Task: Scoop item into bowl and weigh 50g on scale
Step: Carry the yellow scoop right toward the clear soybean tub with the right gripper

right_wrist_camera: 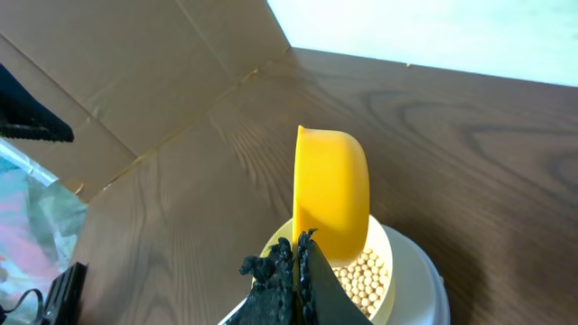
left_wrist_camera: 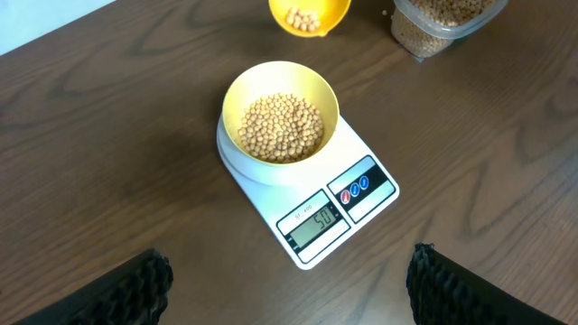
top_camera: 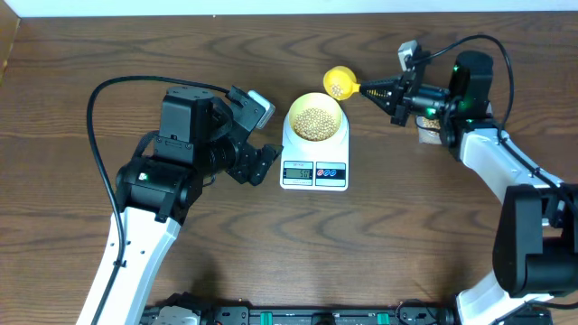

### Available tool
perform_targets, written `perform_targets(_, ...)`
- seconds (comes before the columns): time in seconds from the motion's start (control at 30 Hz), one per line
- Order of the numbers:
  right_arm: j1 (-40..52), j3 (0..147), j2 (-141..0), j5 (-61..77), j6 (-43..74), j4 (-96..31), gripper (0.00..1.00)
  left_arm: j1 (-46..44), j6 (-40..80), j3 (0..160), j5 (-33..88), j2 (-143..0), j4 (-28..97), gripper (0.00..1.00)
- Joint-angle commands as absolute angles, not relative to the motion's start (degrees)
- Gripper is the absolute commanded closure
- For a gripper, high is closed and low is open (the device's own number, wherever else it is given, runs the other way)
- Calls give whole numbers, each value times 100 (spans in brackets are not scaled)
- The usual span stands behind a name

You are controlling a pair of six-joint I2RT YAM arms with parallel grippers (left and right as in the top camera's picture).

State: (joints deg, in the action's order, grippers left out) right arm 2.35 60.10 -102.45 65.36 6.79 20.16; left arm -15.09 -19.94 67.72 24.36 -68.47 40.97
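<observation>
Beans lie in the pale yellow bowl on the white scale, centre frame. A few more sit in the yellow scoop, cut off by the top edge like the clear tub at upper right. Scoop handle hidden between the right fingers, pinched together on it. Left fingers spread wide, only tips showing in the lower corners. Desk: dark wood grain; pale strip beyond. Scale's long axis runs upper left to lower right, display at the lower-right end.
</observation>
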Motion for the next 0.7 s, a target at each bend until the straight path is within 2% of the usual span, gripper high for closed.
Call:
perform_targets(0.0, 161, 6012, -10134, 6412, 722, 1942, 99, -1485, -2032, 6685, 2547, -6853, 4115, 15)
perform_targets(0.37, -51, 6010, -10110, 5946, 609, 1402, 99, -1485, -2032, 6685, 2547, -6853, 4115, 15)
perform_targets(0.67, -82, 6012, -9690, 5240, -104, 548, 99, -1485, -2032, 6685, 2547, -6853, 4115, 15)
